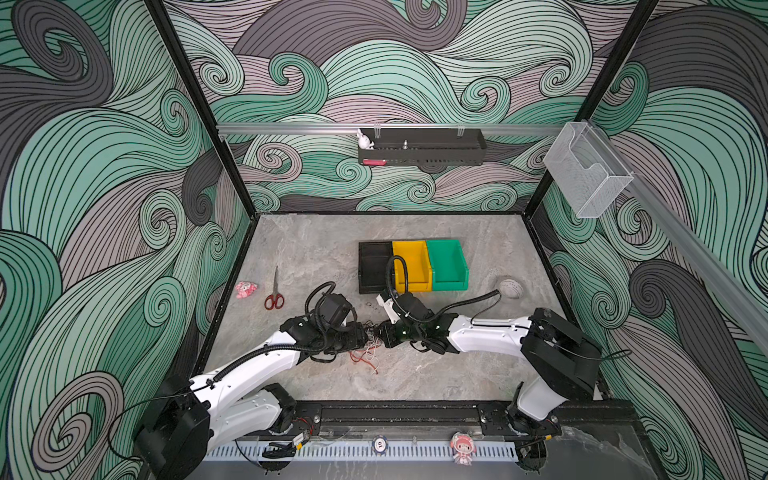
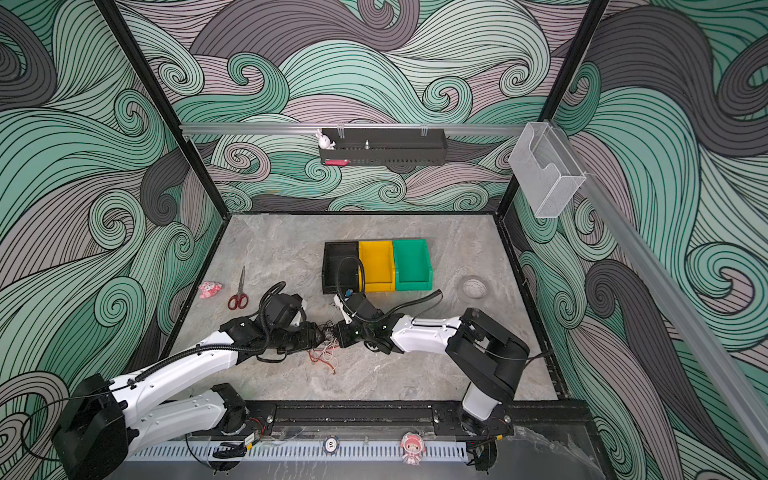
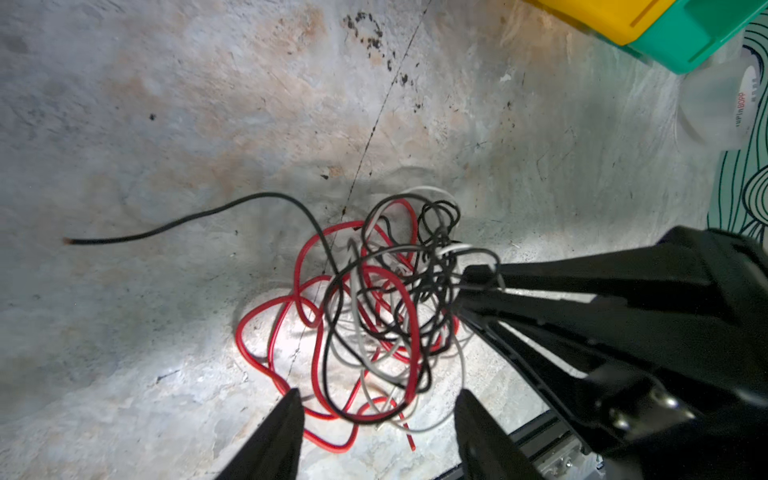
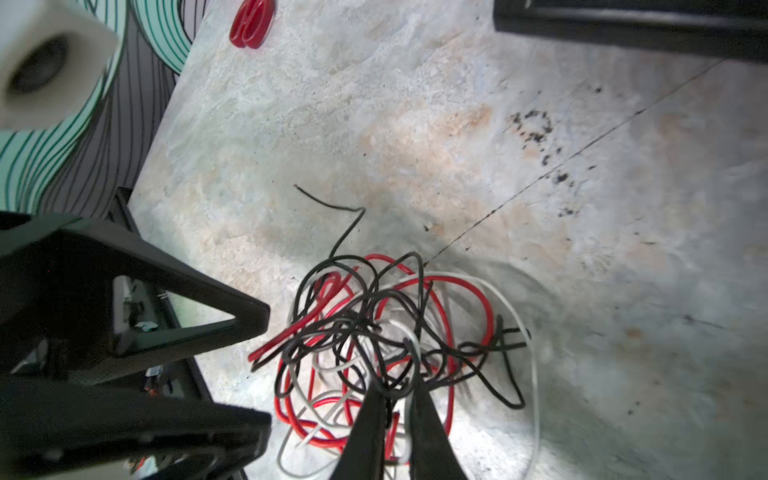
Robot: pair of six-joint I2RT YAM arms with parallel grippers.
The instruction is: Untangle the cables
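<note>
From where I stand, the cables [image 1: 365, 353] are one loose knot of red, black and white on the table [image 1: 415, 374], at about 6 o'clock from the bins [image 1: 411, 266] and 4 o'clock from the scissors [image 1: 274, 297]. Both arms meet over it, claw to claw.

The right claw [image 4: 397, 399] comes in from 3 o'clock. Its jaws are narrow, nipped on a few black and white strands at the top of the heap. The left wrist view shows the same pinch, with the right claw [image 3: 461, 286] buried in the edge of the knot. The left claw [image 3: 378, 411] comes in from 9 o'clock. It is wide, holds nothing, and its fingers straddle the heap's outer red loops.

My reading is that this is an early step. One side has a hold, the other is choosing its strand, and nothing is separated yet. The loops cross each other many times in both wrist views, and only one black end [image 3: 166, 226] trails free across bare table.

Next, I think, the left claw needs to close on a single strand of another colour. A red outer loop looks easiest, since it sits clear of the dense middle. Then the arms should draw apart slowly toward 9 and 3 o'clock. The wires are thin and springy, so a grab into the middle would likely catch several at once. A quick pull could tighten the knot, or drag the whole heap along.
</note>
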